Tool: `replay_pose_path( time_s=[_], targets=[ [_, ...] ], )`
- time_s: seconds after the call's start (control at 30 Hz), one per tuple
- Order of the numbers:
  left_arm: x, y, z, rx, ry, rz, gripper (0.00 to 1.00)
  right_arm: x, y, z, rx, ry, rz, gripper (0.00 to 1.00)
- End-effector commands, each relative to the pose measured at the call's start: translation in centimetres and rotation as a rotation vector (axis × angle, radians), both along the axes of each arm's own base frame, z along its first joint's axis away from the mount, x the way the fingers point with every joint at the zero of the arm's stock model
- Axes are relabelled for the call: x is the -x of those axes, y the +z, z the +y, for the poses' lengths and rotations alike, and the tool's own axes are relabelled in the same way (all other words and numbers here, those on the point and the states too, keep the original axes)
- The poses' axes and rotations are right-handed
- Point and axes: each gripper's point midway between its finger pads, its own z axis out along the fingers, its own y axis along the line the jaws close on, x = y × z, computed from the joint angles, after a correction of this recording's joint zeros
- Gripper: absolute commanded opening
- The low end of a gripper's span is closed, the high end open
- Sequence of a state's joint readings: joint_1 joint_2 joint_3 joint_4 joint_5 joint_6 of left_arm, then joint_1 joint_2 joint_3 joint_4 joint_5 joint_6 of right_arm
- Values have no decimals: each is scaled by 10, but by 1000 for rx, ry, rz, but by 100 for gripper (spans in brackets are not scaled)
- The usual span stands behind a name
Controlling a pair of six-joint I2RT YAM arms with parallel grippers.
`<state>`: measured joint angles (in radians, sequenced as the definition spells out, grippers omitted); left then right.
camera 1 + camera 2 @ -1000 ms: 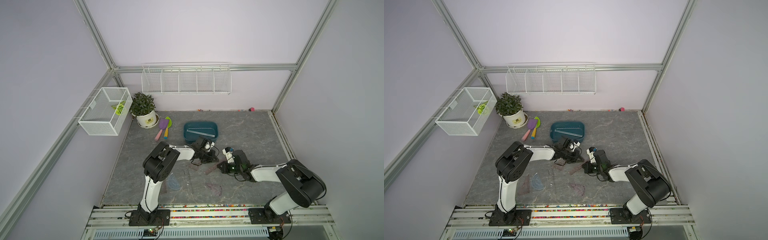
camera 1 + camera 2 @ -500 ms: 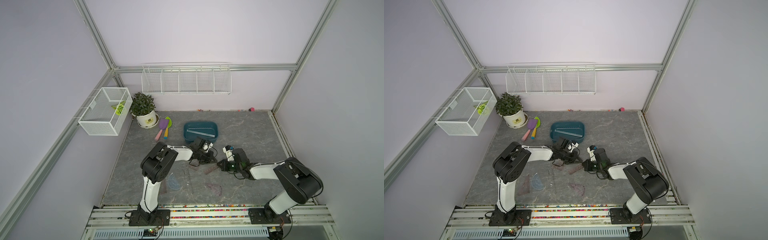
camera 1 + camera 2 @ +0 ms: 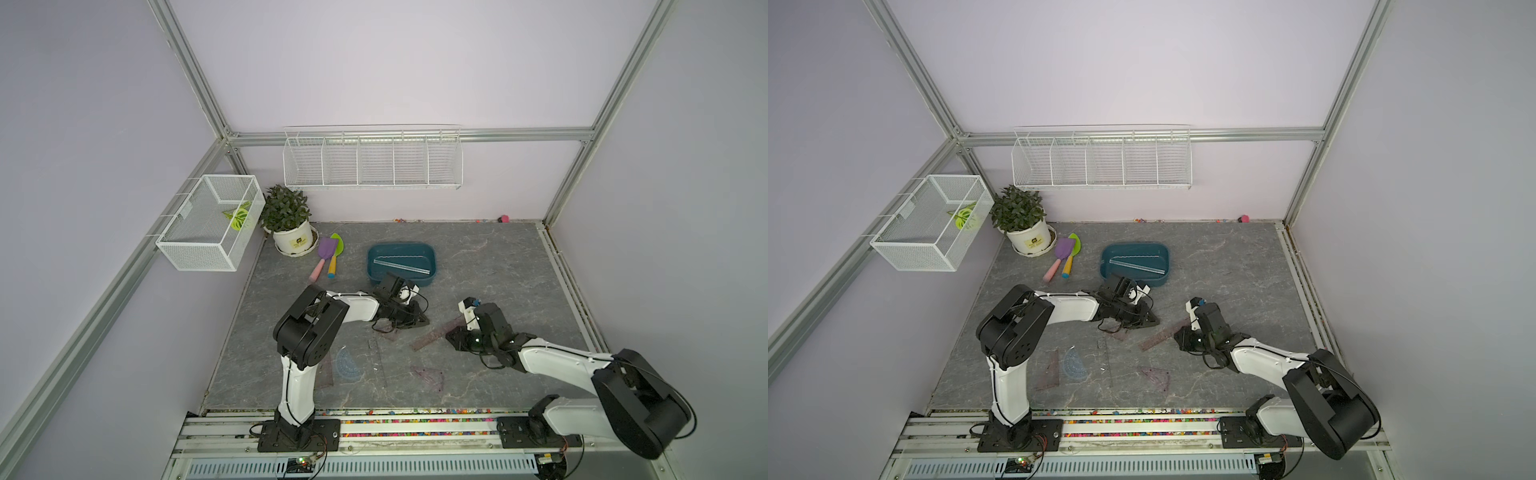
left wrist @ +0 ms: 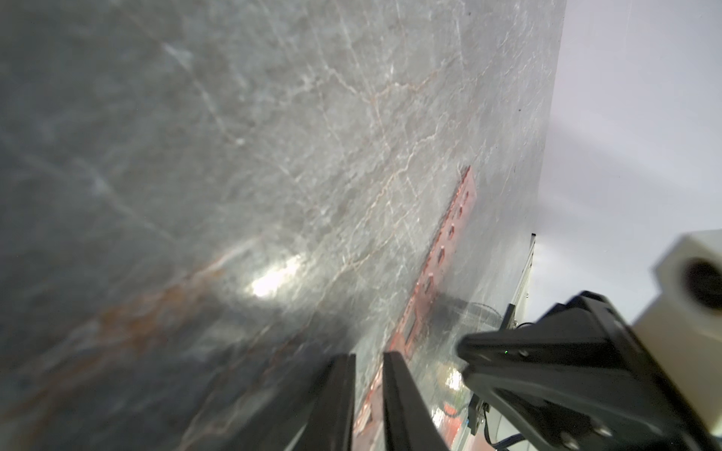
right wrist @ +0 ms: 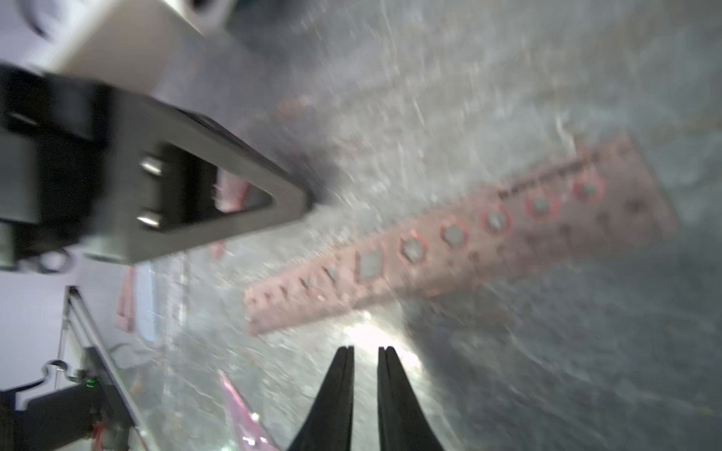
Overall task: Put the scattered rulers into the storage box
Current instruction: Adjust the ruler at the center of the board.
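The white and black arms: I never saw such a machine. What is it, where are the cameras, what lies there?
They are two robot arms. Two pictures look down from above; two come from cameras on the wrists. The grey table carries a teal box with one clear ruler inside, a potted plant and toy shovels. A brown ruler, a protractor and a triangle lie loose. The arms' pincers, the left gripper and the right gripper, are slightly open, holding nothing.

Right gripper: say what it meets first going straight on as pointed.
Most likely the brownish straight ruler lying just ahead of the right gripper; depth is unclear, so the table could come first.
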<state>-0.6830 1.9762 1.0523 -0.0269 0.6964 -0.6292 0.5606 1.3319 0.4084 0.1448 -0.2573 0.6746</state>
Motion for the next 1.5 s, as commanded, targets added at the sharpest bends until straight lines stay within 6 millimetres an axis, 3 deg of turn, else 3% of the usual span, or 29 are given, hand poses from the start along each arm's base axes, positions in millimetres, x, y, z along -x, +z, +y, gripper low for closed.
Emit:
replay_pose_path(
  time_s=[0.0,0.2,0.5,0.73,1.07,1.3,1.47],
  targets=[
    [21,-15,8,-68,-32,27,23,6,-15,0,29,-12,33,23],
    [27,-22,10,-73,-42,43,24,-4,-28,7,58,7,44,29],
    [24,-32,16,-72,-24,61,24,-29,-42,17,73,28,65,29],
    [19,-39,22,-69,13,75,23,-43,-39,22,47,36,68,27],
    [10,-30,33,-114,86,33,26,-48,-2,24,-20,46,-2,13],
    [1,-28,36,-155,136,19,34,-50,1,28,-39,60,-18,1],
    [1,-32,30,-165,131,27,37,-48,-6,29,-38,69,-6,0]
  ],
)
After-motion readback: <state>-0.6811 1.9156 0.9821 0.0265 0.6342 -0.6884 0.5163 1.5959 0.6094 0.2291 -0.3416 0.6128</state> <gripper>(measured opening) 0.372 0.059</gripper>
